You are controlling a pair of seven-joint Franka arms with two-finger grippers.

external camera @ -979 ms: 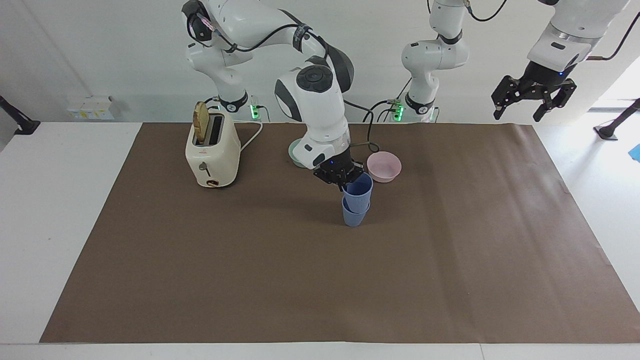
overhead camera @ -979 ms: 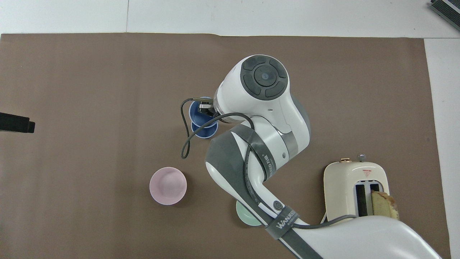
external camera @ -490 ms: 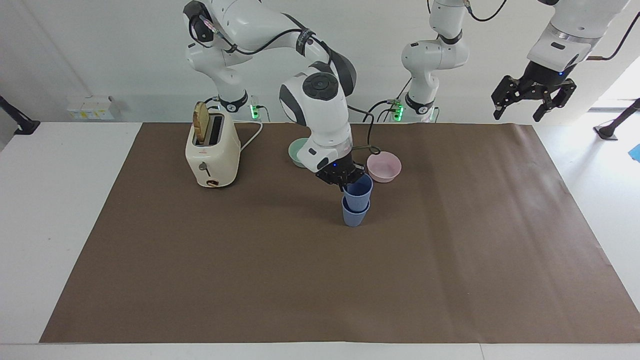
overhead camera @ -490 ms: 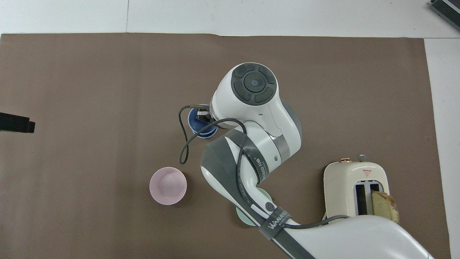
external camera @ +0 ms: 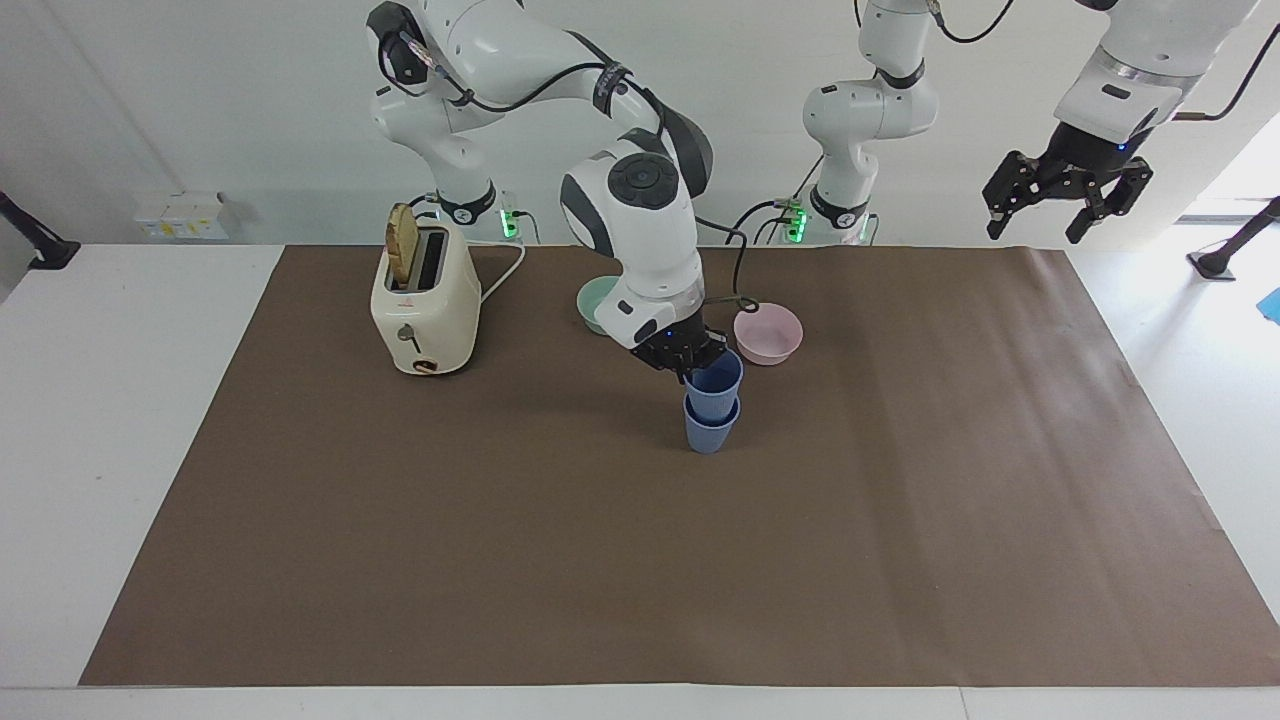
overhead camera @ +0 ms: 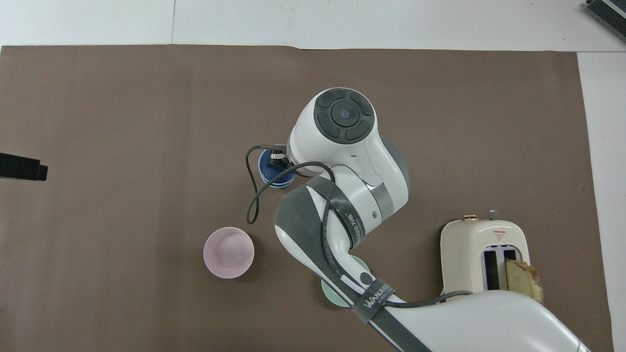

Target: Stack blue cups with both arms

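Two blue cups stand mid-table on the brown mat, nested. The upper cup (external camera: 715,377) sits upright in the lower cup (external camera: 709,431), which rests on the mat. My right gripper (external camera: 690,361) comes down from above and is shut on the upper cup's rim, on the side nearer the toaster. In the overhead view the right arm hides part of the cups (overhead camera: 270,167). My left gripper (external camera: 1040,215) is open and empty, raised high over the mat's edge at the left arm's end, where it waits. Only its tip (overhead camera: 22,167) shows in the overhead view.
A pink bowl (external camera: 768,333) stands just nearer to the robots than the cups. A green bowl (external camera: 595,300) is partly hidden by the right arm. A cream toaster (external camera: 425,300) holding a slice of bread stands toward the right arm's end.
The upper cup has gone from tilted to upright and sunk a little deeper into the lower one. The right arm's elbow drew back toward the robots. The left arm has not moved.
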